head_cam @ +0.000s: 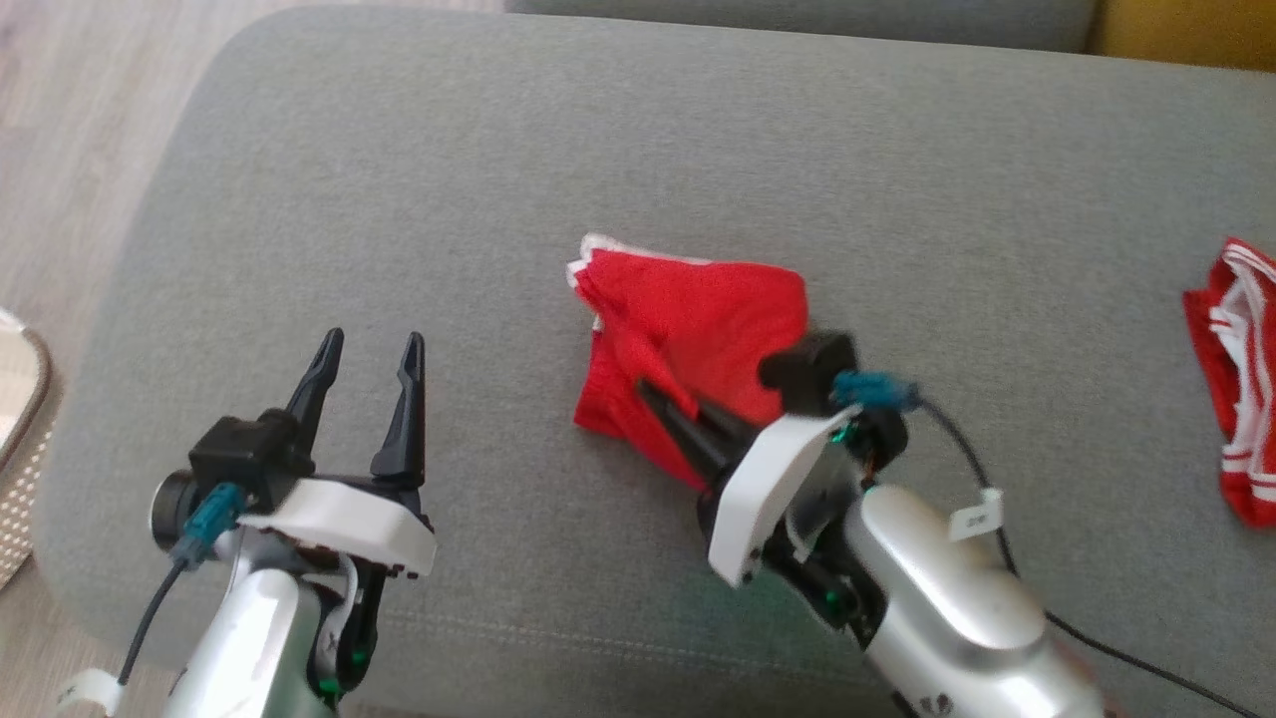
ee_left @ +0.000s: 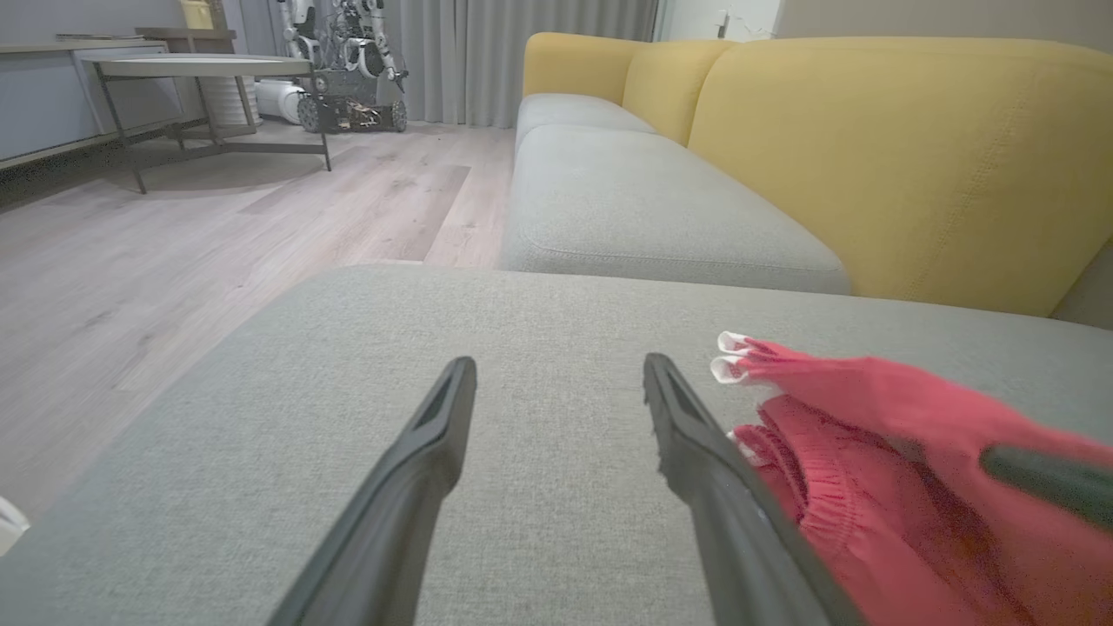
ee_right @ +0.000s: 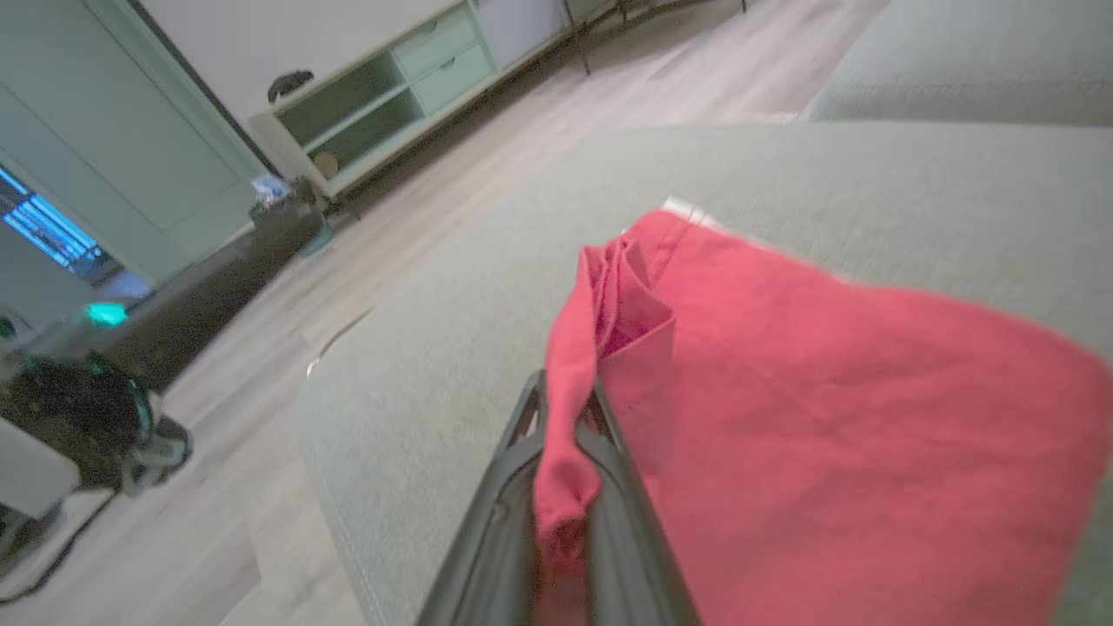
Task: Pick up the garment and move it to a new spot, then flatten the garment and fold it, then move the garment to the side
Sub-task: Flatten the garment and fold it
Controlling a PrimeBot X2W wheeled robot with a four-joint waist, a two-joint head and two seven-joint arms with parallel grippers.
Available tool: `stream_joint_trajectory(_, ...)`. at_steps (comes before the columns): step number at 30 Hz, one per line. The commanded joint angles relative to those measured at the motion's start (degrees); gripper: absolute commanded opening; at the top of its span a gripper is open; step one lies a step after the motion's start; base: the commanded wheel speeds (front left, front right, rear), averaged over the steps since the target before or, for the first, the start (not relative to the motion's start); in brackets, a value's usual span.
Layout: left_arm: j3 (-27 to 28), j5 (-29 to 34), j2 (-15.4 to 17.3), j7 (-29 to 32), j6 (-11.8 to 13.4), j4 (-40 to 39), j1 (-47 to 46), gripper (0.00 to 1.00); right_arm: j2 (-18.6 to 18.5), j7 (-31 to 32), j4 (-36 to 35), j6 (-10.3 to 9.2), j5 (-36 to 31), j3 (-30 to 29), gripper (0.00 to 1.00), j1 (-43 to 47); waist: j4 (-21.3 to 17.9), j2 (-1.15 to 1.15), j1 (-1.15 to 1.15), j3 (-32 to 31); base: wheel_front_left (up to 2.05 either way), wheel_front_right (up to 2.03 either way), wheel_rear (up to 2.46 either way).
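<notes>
Starting with storage, a pale sideboard (ee_right: 391, 96) with open compartments is seen against the wall in the right wrist view, and a small round object (ee_right: 326, 163) is seen in one lower compartment, too small to be identified. The red garment (head_cam: 698, 319) is found near the middle of a grey seat cushion (head_cam: 449, 199), bunched and partly lifted, with a white-trimmed edge turned toward the far side. A second red-and-white piece of clothing (head_cam: 1236, 379) is laid well apart from it, at the right edge of the same cushion. Yellow backrests (ee_left: 869, 148) are set behind the grey seating, and pale wooden flooring (ee_left: 217, 226) is spread out to the left. A round-topped table (ee_left: 200, 67), another wheeled robot (ee_left: 348, 61) and grey curtains (ee_left: 522, 52) are seen at the far end of the room. The right gripper (ee_right: 567, 396) is angled in from the lower right, and its fingers are pressed together on a raised fold of the garment, which is pinched between them. The left gripper (head_cam: 371, 344) is held over bare cushion to the left of the garment, its fingers spread wide and pointed away from the robot, with nothing between them; its right finger is seen just beside the garment's edge in the left wrist view, though contact cannot be told.
</notes>
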Motion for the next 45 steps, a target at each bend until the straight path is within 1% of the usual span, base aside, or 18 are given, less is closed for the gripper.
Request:
stream_joint_trajectory(1, 1.7, -0.3, 0.9, -0.1, 0.2, -1.6, -1.6, 1.0, 0.7, -0.8, -0.6, -0.3, 0.8, 1.2, 0.0, -2.2, 0.6, 0.0, 0.0, 0.2, 0.0, 0.0, 0.0)
stream_joint_trajectory(4, 1.5, -0.5, 0.8, -0.2, 0.2, -1.4, -1.7, 1.0, 0.7, -2.4, 3.4, -0.3, 2.2, 3.4, 0.0, -3.2, 1.3, 0.0, 0.0, 0.4, 0.0, 0.0, 0.0)
stream_joint_trajectory(5, 1.5, -0.6, 0.8, -0.3, 0.2, -1.4, -1.7, 1.0, 0.7, -3.1, 4.2, -0.3, 2.6, 4.0, 0.28, -3.5, 1.4, 0.0, 0.0, 0.5, 0.0, 0.0, 0.0)
stream_joint_trajectory(6, 1.6, -0.6, 0.8, -0.3, 0.2, -1.3, -1.7, 1.0, 0.7, -3.7, 4.9, -0.3, 3.0, 4.6, 0.72, -3.8, 1.3, 0.0, 0.0, 0.5, 0.0, 0.0, 0.0)
stream_joint_trajectory(7, 1.6, -0.7, 0.8, -0.4, 0.3, -1.3, -1.7, 1.0, 0.7, -4.5, 5.3, -0.3, 3.3, 5.1, 1.0, -4.1, 1.3, 0.0, 0.0, 0.6, 0.0, 0.0, 0.0)
stream_joint_trajectory(10, 1.8, -0.8, 1.0, -0.5, 0.5, -1.2, -1.4, 1.0, 0.7, -6.7, 6.1, -0.3, 3.7, 6.3, 1.0, -4.9, 0.6, 0.0, 0.0, 0.5, 0.0, 0.0, 0.0)
stream_joint_trajectory(14, 1.9, -0.9, 1.2, -0.6, 0.7, -1.2, -1.3, 1.0, 0.7, -9.7, 5.0, -0.3, 4.8, 7.2, 1.0, -5.5, -0.3, 0.0, 0.0, 0.2, 0.0, 0.0, 0.0)
stream_joint_trajectory(16, 1.9, -1.0, 1.3, -0.6, 0.8, -1.3, -1.4, 1.0, 0.7, -11.6, 4.1, -0.3, 4.8, 6.6, 1.0, -5.7, -0.8, 0.0, 0.0, 0.2, 0.0, 0.0, 0.0)
stream_joint_trajectory(18, 2.0, -1.0, 1.5, -0.6, 0.9, -1.5, -1.4, 1.0, 0.7, -13.3, 3.6, -0.3, 4.2, 4.7, 1.0, -5.9, -1.3, 0.0, 0.0, 0.1, 0.0, 0.0, 0.0)
stream_joint_trajectory(19, 2.0, -1.0, 1.5, -0.6, 0.9, -1.5, -1.4, 1.0, 0.7, -13.3, 3.6, -0.3, 4.2, 4.7, 1.0, -5.9, -1.3, 0.0, 0.0, 0.1, 0.0, 0.0, 0.0)
stream_joint_trajectory(23, 2.2, -1.0, 1.9, -0.7, 1.3, -1.7, -1.2, 1.0, 0.7, -16.0, 3.6, -0.3, 0.9, -2.1, 1.0, -5.3, -2.2, 0.0, 0.0, -0.2, 0.0, 0.0, 0.0)
stream_joint_trajectory(29, 2.4, -1.0, 2.7, -0.5, 1.9, -2.5, -0.6, 1.0, 0.7, -17.1, 2.5, -0.3, -8.4, -16.5, 1.0, -1.1, -3.7, 0.0, 0.0, -0.7, 0.0, 0.0, 0.0)
stream_joint_trajectory(32, 2.5, -0.9, 3.1, -0.3, 2.2, -2.9, -0.2, 1.0, 0.7, -16.3, -0.4, -0.3, -13.3, -23.8, 1.0, 2.5, -4.4, 0.0, 0.0, -1.0, 0.0, 0.0, 0.0)
stream_joint_trajectory(35, 2.4, -0.8, 3.4, -0.1, 2.5, -3.4, 0.3, 1.0, 0.7, -15.2, -5.2, -0.3, -17.3, -29.6, 1.0, 6.5, -5.0, 0.0, 0.0, -1.5, 0.0, 0.0, 0.0)
stream_joint_trajectory(40, 2.1, -0.6, 3.9, 0.3, 2.8, -4.0, 0.7, 1.0, 0.7, -12.2, -14.2, -0.3, -21.0, -35.6, 1.0, 13.3, -5.6, 0.0, 0.0, -1.8, 0.0, 0.0, 0.0)
stream_joint_trajectory(45, 1.9, -0.7, 4.2, 0.5, 2.9, -4.3, 0.9, 1.0, 0.7, -9.5, -21.1, -0.3, -21.5, -37.1, 1.0, 18.8, -6.1, 0.0, 0.0, -1.9, 0.0, 0.0, 0.0)
